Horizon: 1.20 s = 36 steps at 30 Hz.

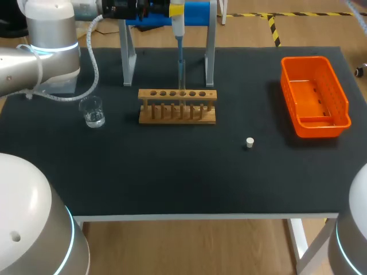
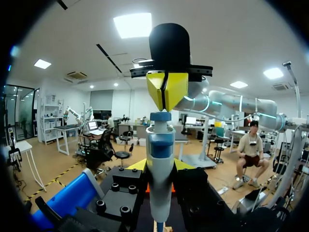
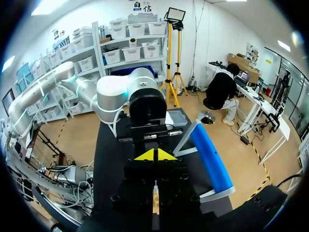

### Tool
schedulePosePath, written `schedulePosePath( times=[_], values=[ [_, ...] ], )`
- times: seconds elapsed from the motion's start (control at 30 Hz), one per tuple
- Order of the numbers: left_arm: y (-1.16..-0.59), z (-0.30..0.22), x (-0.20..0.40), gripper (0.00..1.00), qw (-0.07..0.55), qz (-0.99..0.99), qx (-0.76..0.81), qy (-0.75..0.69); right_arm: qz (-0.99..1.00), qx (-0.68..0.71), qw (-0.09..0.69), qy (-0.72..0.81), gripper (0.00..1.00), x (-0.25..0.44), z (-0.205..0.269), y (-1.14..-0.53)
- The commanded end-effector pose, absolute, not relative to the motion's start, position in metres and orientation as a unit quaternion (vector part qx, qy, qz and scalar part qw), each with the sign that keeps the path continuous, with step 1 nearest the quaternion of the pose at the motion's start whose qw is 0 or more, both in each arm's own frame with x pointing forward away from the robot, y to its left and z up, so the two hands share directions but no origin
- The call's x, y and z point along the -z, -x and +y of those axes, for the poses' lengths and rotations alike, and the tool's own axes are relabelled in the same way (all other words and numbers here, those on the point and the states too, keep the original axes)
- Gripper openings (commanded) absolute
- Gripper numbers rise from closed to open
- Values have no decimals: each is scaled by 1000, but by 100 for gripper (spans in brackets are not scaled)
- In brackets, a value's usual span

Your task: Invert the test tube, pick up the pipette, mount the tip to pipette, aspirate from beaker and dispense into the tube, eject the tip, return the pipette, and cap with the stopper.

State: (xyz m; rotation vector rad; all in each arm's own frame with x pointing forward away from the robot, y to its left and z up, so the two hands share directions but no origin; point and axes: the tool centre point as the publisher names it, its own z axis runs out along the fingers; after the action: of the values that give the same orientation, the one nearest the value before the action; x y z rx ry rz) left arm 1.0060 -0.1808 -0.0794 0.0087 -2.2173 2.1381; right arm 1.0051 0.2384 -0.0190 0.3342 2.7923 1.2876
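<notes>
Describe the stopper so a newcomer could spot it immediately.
On the black table, find the orange basket at the right. Between it and the wooden rack, nearer the front edge, sits the stopper alone: a tiny white plug, far smaller than either neighbour.

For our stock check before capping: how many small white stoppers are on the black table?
1. The small white stopper stands alone on the black table, nearer the front edge than the wooden test-tube rack and the orange plastic basket. No other shows.

One beaker (image 1: 92,111), one wooden rack (image 1: 178,106), one white stopper (image 1: 249,142), one orange bin (image 1: 321,128), one pipette (image 1: 178,23), one stand (image 1: 127,57).
</notes>
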Motion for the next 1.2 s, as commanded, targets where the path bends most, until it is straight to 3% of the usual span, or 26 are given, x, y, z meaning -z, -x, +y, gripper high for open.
schedulePosePath(
  times=[0.03,0.43,0.73,0.8,0.83,1.2],
  values=[
    [-1007,-181,75,0,30,-719,-695,-3,903,-414,21,-109,0,27,237,-1002],
    [-1007,-181,75,0,30,-719,-695,-3,905,-410,17,-114,0,31,234,-1001],
    [-1007,-181,75,0,30,-719,-695,-3,890,-445,35,-90,0,-8,224,-1000],
    [-1007,-181,75,0,30,-719,-695,-3,886,-454,41,-82,62,-17,216,-997],
    [-1007,-181,75,0,30,-719,-695,-3,885,-458,44,-77,100,-20,212,-995],
    [-1007,-181,75,0,30,-719,-695,-3,878,-474,62,-36,100,-8,145,-977]
  ],
)
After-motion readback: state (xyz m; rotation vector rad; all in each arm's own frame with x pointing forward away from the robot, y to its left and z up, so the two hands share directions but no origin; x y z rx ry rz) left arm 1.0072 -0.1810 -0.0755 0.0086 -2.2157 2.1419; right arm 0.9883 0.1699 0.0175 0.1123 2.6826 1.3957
